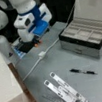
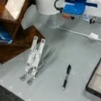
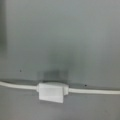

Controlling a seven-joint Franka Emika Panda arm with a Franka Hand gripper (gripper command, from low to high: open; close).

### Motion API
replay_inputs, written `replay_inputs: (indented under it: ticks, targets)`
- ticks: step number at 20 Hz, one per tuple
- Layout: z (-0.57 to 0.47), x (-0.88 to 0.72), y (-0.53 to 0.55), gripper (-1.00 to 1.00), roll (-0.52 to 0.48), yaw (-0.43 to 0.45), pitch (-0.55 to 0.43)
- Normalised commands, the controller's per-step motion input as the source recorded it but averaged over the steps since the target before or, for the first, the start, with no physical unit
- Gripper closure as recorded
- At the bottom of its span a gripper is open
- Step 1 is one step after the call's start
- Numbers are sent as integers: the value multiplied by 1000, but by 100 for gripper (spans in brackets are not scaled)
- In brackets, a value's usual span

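Gripper upper left in a front view, low over bench; finger spread: fully open. Nearest: cable switch, lower centre of wrist view. Pen, open box well apart.

No legible text or labels.

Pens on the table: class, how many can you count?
1. The black pen lies on the grey table, between the folding metal stand and the open compartment box. None seems hidden.
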Motion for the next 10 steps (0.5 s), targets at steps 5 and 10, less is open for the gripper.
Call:
replay_inputs:
  ticks: [5,10]
  targets:
    - [291,472,-49,-100,-176,129,271]
    - [197,379,-103,-100,-144,101,250]
